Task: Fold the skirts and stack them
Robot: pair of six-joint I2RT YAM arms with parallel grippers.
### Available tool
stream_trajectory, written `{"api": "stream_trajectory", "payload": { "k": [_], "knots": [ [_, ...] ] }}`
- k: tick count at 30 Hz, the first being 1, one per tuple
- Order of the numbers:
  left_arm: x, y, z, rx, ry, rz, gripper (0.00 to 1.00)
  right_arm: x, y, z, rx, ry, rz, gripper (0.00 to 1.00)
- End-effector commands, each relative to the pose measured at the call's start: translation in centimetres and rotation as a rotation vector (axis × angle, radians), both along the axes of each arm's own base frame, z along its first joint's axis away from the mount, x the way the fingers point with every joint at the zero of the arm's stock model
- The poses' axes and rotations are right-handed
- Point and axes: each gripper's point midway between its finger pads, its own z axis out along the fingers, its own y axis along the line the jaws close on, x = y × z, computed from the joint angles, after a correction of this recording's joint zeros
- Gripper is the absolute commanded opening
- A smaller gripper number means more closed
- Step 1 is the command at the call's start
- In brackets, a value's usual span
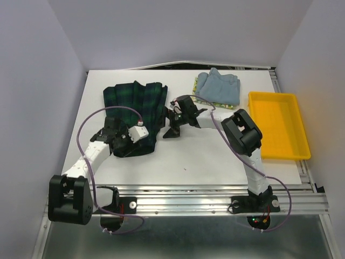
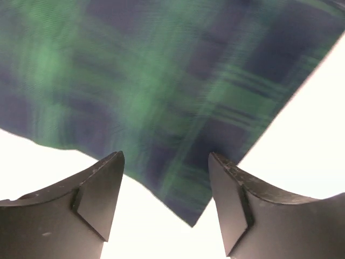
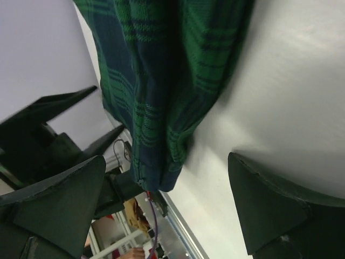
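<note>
Arm bases: the left arm base and the right arm base are bolted at the near edge of the table, on the near side of the plaid skirt.
Plaid skirt: the dark green-navy plaid skirt lies on the white table, left of the middle. It runs from far to near, and the pleated far end is the wider one.
Left gripper: the left gripper is low over the near end of the plaid skirt. Its two fingers are spread and pinch nothing. In its wrist view a pointed corner of the cloth lies below the gap between them.
Right gripper: the right gripper is just beside the right edge of the plaid skirt, about halfway along it. Its jaws stand wide apart and hold nothing. In its wrist view the cloth edge is nearer to one finger and bare table is before the other.
Blue-grey skirt: the blue-grey skirt is folded, to the far right of the plaid skirt and well apart from it, on top of the lemon-print skirt.
Lemon-print skirt: the lemon-print skirt is under the blue-grey one; only its edges show.
Yellow tray: the yellow tray is further right of the plaid skirt than both folded skirts, at the right edge of the table.
Purple cable: the purple cable of the left arm arcs by the left edge of the plaid skirt.
</note>
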Motion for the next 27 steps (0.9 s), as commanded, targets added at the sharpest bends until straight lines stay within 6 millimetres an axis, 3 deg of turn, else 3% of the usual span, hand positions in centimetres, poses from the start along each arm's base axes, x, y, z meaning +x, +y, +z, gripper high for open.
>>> {"api": "stream_trajectory", "payload": {
  "k": [1,5,9,11,12,14,15,18,21,22,27],
  "knots": [
    [-1.4,-1.1,-1.5,0.091,-0.028,-0.123,0.7,-1.6,2.0,-0.5,0.037,0.029,0.034,1.0],
    [-2.6,-2.3,-3.3,0.076,0.014,-0.133,0.7,-2.9,2.3,-2.3,0.014,0.066,0.05,0.99],
    [-2.6,-2.8,-3.2,0.062,0.002,-0.146,0.75,-4.9,2.2,-3.5,0.001,0.103,0.063,0.92],
    [-2.3,-2.9,-2.8,0.057,-0.033,-0.154,0.82,-5.0,2.1,-3.9,0.002,0.118,0.056,0.75],
    [-2.3,-3.0,-2.2,0.052,-0.059,-0.153,0.89,-5.0,2.2,-3.8,0.007,0.128,0.046,0.57],
    [-1.9,-3.2,-0.9,0.033,-0.108,-0.14,0.92,-4.9,2.4,-3.3,0.026,0.136,0.041,0.45],
    [-1.6,-3.3,0.7,0.021,-0.164,-0.137,0.92,-4.7,2.7,-2.6,0.045,0.131,0.047,0.33],
    [-1.3,-3.5,4.7,-0.009,-0.299,-0.142,0.97,-4.5,3.3,-0.6,0.086,0.129,0.065,0.15],
    [-1.9,-3.8,6.0,-0.013,-0.344,-0.188,0.99,-4.5,3.6,0.4,0.108,0.156,0.065,0.06],
    [-2.3,-3.9,5.5,-0.004,-0.331,-0.206,0.99,-4.5,3.7,0.8,0.117,0.186,0.051,0.01],
    [-3.2,-3.7,1.5,0.031,-0.203,-0.226,0.99,-3.9,3.6,3.1,0.194,0.245,0.026,0.01]
  ]
}}
